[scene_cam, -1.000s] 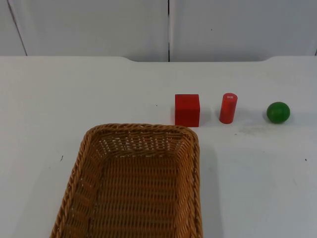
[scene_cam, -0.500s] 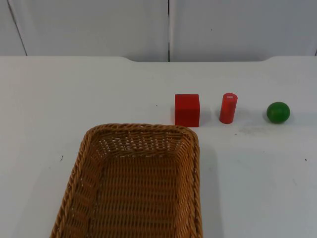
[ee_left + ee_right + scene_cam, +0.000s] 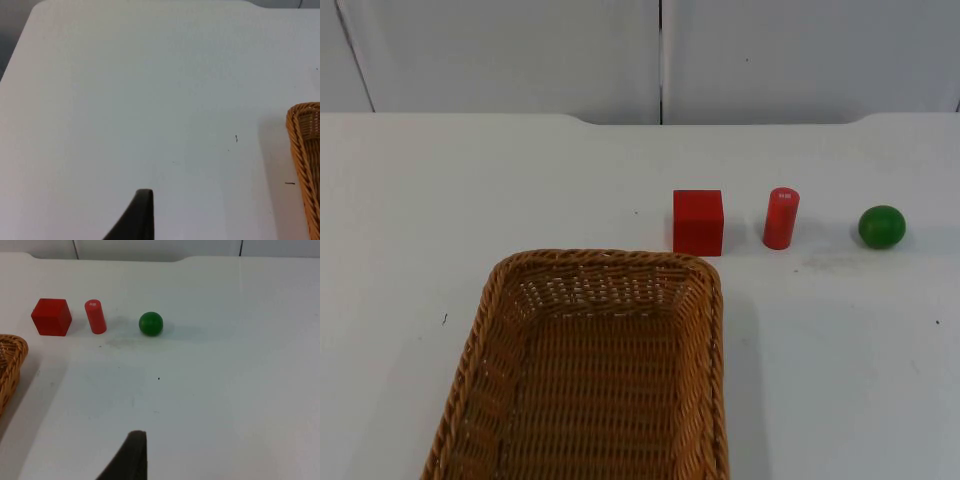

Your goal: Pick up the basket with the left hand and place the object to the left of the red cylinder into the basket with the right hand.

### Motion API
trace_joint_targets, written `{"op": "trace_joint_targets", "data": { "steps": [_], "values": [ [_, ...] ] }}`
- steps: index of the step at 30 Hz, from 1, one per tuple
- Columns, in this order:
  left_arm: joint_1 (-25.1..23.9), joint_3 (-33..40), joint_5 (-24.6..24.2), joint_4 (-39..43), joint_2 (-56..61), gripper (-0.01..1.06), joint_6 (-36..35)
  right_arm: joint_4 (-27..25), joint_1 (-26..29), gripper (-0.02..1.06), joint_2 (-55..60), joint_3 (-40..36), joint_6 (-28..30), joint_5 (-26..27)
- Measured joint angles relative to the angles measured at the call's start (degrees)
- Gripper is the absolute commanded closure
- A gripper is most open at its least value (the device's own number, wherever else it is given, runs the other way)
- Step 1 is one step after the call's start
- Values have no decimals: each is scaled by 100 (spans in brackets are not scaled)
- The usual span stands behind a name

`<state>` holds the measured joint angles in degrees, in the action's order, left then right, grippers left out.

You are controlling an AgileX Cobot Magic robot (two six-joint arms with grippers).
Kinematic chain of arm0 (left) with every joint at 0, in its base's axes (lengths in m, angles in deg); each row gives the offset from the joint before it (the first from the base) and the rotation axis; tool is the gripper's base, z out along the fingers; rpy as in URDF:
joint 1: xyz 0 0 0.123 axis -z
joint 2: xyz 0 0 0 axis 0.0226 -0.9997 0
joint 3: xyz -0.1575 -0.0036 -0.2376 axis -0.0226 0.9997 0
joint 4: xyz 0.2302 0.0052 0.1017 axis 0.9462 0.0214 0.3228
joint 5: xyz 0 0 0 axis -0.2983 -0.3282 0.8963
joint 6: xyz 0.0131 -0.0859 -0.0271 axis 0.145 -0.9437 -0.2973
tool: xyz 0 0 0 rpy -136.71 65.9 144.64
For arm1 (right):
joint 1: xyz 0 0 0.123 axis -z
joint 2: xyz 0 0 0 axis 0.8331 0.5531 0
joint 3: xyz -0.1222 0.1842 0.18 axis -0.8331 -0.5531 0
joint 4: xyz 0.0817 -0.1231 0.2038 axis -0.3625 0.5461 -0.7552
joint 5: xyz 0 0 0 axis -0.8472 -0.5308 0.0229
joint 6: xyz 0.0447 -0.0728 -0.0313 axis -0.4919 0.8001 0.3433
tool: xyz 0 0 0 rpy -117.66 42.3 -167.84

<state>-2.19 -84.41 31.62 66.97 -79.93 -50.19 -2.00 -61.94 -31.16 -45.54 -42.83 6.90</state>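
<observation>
We looked down on the brown woven wicker basket (image 3: 590, 370) resting flat on the white worktop (image 3: 440, 200), unheld, its long side open to the left arm's approach. Just beyond its far right corner sat the red wooden cube (image 3: 698, 222), the object left of the upright red cylinder (image 3: 781, 218), with the green ball (image 3: 882, 227) further right. The three stood apart in a row, leaving room to grip the cube. The left hand (image 3: 137, 220) hung over bare worktop beside the basket; the right hand (image 3: 127, 457) waited well short of the cube. We could not tell how far either hand was open.
</observation>
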Motion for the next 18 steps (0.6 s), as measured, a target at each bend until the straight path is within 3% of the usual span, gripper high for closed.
{"op": "trace_joint_targets", "data": {
  "steps": [12,18],
  "values": [
    [0,-507,203,-156,-1330,0,228,0,0,-1,0,0,0,0],
    [0,-885,203,-853,-2119,0,810,0,0,-1,0,0,30,0]
  ]
}}
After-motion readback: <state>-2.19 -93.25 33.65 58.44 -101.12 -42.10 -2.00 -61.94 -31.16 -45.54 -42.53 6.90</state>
